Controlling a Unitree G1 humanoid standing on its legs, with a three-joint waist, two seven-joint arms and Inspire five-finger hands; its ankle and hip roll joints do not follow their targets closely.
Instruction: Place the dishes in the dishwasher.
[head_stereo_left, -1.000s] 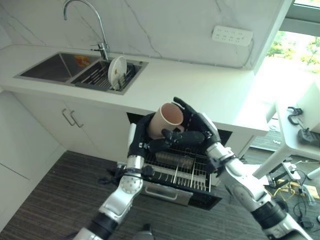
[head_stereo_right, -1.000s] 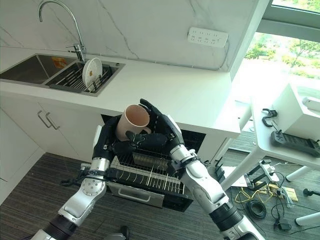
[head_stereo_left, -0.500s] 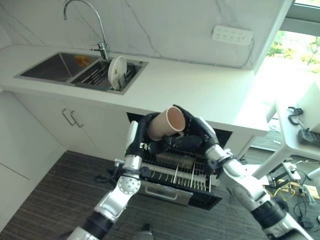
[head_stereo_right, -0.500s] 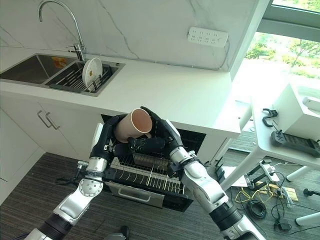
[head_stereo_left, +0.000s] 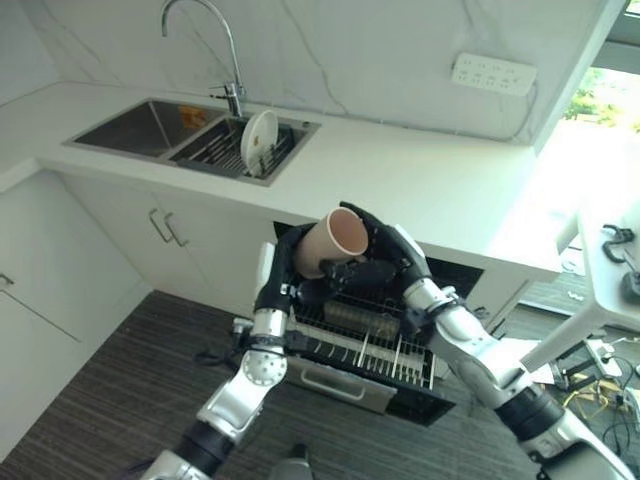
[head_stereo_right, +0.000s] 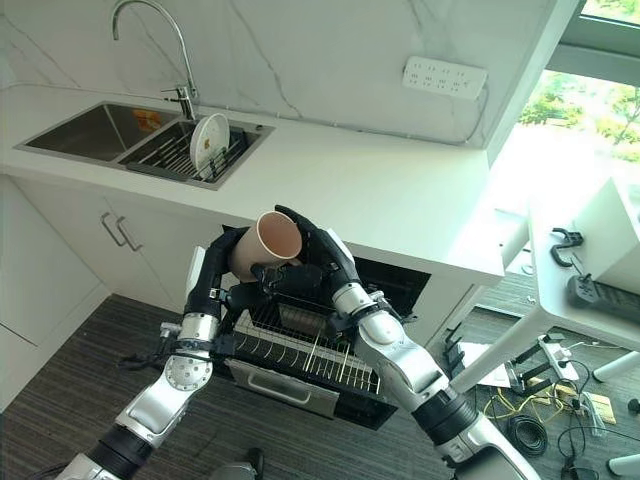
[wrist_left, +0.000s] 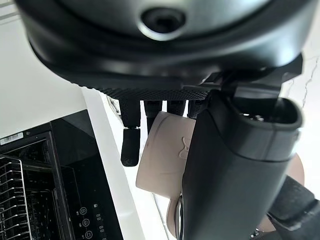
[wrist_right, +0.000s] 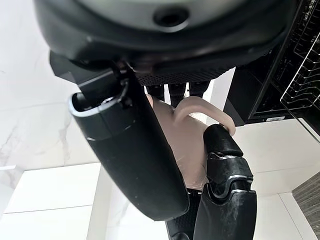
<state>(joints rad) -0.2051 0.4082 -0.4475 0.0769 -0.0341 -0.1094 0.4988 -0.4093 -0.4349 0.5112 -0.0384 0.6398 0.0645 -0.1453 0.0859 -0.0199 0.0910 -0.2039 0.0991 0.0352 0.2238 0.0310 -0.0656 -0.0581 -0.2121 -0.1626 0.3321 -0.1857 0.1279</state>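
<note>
Far to the left of my hands, the sink (head_stereo_left: 130, 125) is set into the white countertop (head_stereo_left: 400, 180). Its left basin holds a small orange item I cannot identify. Its right basin holds a dark wire rack (head_stereo_left: 215, 150) with one white plate (head_stereo_left: 259, 143) standing on edge in it, below the curved faucet (head_stereo_left: 205, 40).

My left hand (head_stereo_left: 288, 268) is raised in front of the counter edge with its fingers curled round the left side of a beige mug (head_stereo_left: 333, 240). The left wrist view confirms it: fingers reach over the mug's wall and the thumb lies across its near side.

The mug is held in my left hand, tipped so that its open mouth faces up and to the right. I can see nothing inside it. It is above the dishwasher rack (head_stereo_left: 365, 335) and clear of it.

My right hand (head_stereo_left: 385, 262) is still open around the mug's right side, fingers behind the rim and thumb across the front. In the right wrist view the mug's handle shows against my fingers.

Directly below both hands the dishwasher (head_stereo_left: 400, 385) drawer is pulled out from under the counter. Its wire rack shows rows of upright tines; a grey item lies in it.
</note>
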